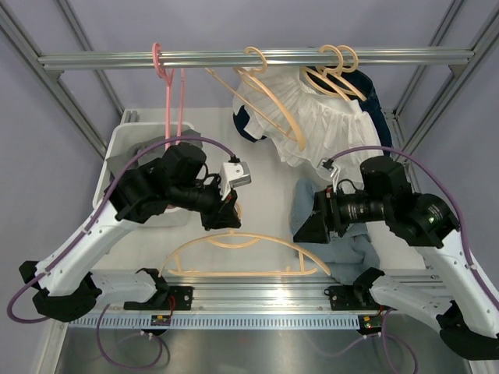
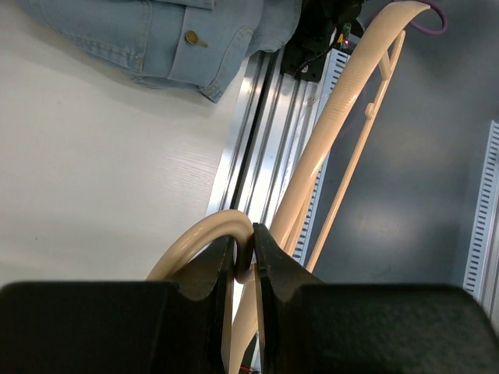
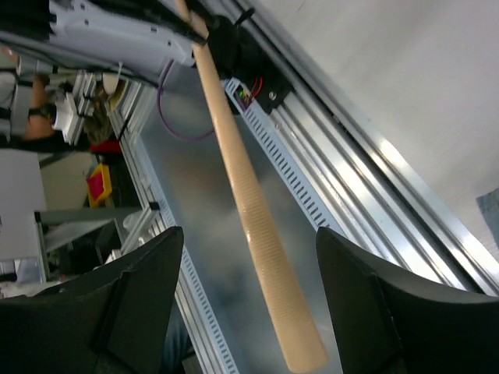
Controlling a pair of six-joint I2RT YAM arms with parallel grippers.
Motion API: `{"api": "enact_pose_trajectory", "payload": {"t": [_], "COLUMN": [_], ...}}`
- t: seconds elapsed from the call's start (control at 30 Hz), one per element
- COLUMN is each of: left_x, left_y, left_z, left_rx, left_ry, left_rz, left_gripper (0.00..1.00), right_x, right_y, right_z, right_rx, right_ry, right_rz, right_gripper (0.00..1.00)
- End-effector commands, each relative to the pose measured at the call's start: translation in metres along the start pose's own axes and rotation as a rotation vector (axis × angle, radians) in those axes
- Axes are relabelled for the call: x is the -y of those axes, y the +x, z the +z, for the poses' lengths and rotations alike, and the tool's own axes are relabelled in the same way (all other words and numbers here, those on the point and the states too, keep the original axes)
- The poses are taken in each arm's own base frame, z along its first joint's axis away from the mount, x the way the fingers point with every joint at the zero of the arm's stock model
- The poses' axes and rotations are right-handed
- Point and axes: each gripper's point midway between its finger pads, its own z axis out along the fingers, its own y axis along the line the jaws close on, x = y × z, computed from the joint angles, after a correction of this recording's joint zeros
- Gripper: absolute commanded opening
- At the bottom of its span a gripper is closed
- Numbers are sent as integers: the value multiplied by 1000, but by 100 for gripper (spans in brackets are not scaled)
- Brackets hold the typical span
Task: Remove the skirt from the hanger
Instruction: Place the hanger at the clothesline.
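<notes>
- White table inside a grey-walled frame cell; metal rail across 12 o'clock carries a pink hanger, several beige ones and a white garment; pale bin at 9 o'clock.
- Left gripper: jaws clamped on the hook of the beige hanger, pinching the hook's base near the neck.
- Beige hanger sits low at 6 o'clock, over the table's near edge and the metal base rails, bare, nothing hanging on it.
- Denim skirt is off the hanger, crumpled on the table at 4 o'clock, partly under the right arm; the left wrist view shows its waistband and a brass button.
- Right gripper: jaws apart, straddling one ribbed arm of the beige hanger with a gap on both sides, not touching it.
</notes>
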Motion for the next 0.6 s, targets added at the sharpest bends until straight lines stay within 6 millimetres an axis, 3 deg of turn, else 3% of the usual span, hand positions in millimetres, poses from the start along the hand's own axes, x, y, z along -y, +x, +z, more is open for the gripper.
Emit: {"api": "enact_pose_trajectory", "payload": {"t": [0.0, 0.23, 0.4, 0.57], "left_x": [0, 1, 10, 15], "left_y": [-22, -30, -40, -41], "left_z": [0, 2, -2, -6], "left_rx": [51, 42, 64, 80], "left_ry": [-17, -17, 16, 23], "left_rz": [35, 43, 63, 68], "left_gripper": [0, 0, 0, 0], "right_x": [-13, -31, -13, 7], "right_y": [22, 54, 68, 62], "right_z": [6, 13, 24, 31], "right_rx": [-59, -157, -215, -195], "right_ry": [-65, -148, -58, 39], "right_rz": [-39, -64, -78, -107], "right_gripper": [76, 72, 71, 72]}}
